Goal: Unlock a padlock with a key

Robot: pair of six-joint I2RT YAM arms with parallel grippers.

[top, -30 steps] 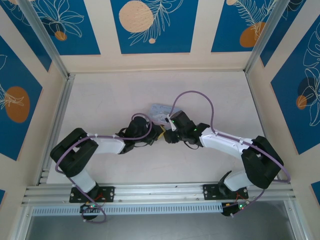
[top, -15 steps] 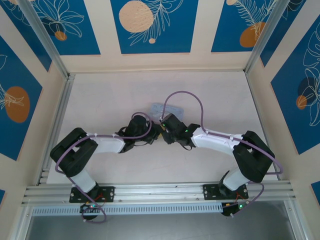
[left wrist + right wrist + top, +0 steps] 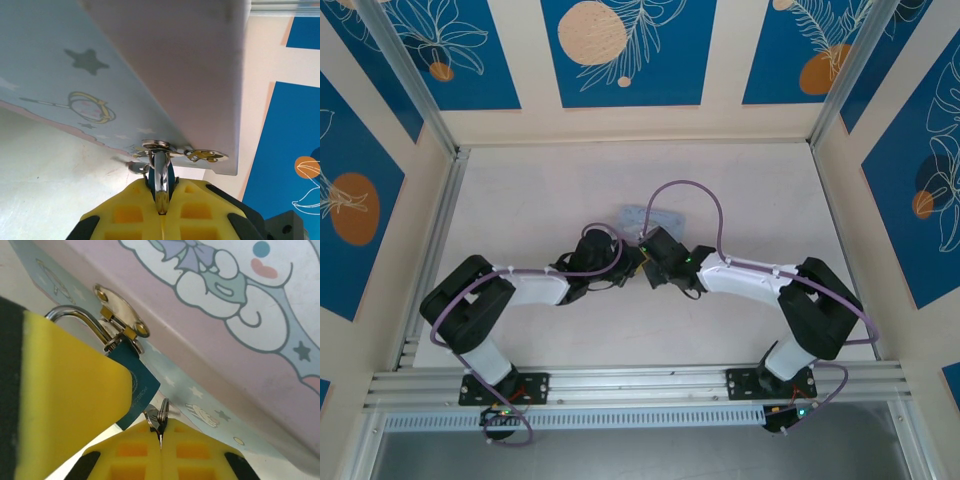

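Padlock (image 3: 140, 390) clamped in left claw (image 3: 160, 202), key (image 3: 162, 417) pinched in right claw (image 3: 160, 442).

— What sits on the table (image 3: 530, 200)?
— A pale blue tin box (image 3: 635, 215), near the middle, printed with a cartoon figure (image 3: 220, 275) and stars (image 3: 89, 60). A shiny metal hasp (image 3: 119, 309) sticks out from one side.
— And around it?
— Cream walls with blue panels (image 3: 620, 55), each bearing white leaves and orange circles. A metal rail (image 3: 640, 383) runs along the near edge. Grey metal posts (image 3: 405, 75) stand in the far corners.
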